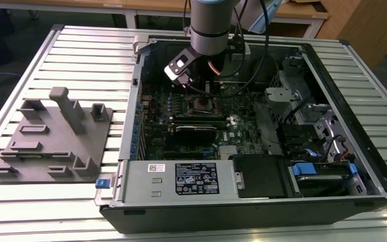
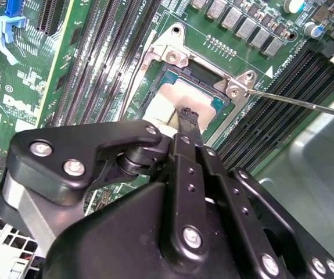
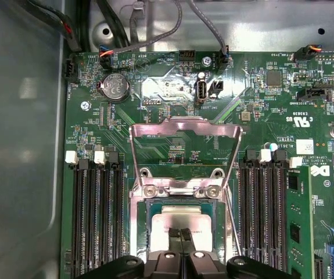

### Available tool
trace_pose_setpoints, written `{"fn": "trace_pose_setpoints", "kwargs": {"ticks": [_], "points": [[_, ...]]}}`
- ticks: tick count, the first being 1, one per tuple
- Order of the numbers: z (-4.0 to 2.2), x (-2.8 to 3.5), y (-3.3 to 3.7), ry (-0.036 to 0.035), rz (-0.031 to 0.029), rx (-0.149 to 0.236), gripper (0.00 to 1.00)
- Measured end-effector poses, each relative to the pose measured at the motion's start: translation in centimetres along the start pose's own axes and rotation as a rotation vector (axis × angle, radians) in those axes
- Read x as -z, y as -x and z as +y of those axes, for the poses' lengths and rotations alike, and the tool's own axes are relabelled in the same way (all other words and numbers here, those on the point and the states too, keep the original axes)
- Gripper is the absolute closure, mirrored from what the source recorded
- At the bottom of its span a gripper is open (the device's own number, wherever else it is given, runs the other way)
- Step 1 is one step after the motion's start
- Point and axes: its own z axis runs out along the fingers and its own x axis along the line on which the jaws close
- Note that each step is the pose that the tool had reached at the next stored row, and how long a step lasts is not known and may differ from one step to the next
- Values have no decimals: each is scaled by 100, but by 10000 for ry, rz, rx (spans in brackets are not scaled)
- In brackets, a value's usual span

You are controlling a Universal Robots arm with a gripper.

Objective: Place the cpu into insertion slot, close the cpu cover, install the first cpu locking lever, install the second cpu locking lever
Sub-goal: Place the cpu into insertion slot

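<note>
- Grey moulded fixture [image 1: 52, 146] lies on the slatted metal desk [image 1: 79, 55] at the exterior view's left.
- Just right of it sits the open computer case [image 1: 261, 214], with a black-labelled power supply box [image 1: 180, 179] along its near edge.
- Near the case's middle, the arm reaches down to the insertion slot [image 1: 200, 105] on the green motherboard [image 1: 244, 126].
- In both wrist views the cpu [image 3: 181, 216] [image 2: 175, 93] lies flat in the slot.
- The end effector [image 3: 181, 234] [image 2: 187, 114] is narrow, with its fingertips pressed together on the chip's silver top.
- The cpu cover [image 3: 184, 122] stands swung open, off the slot.
- In the second wrist view, a thin locking lever [image 2: 294, 102] runs out from the slot's corner over the memory slots [image 2: 283, 116].
</note>
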Motion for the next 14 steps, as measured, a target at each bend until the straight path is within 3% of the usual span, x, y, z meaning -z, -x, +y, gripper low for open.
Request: {"fn": "trace_pose_setpoints", "kwargs": {"ticks": [3,4,6,14], "points": [[0,1,0,-22,0,1,89],[1,1,0,-105,-2,-2,89],[0,3,1,-131,-7,-4,89],[-2,-43,1,-142,-3,-4,89]]}}
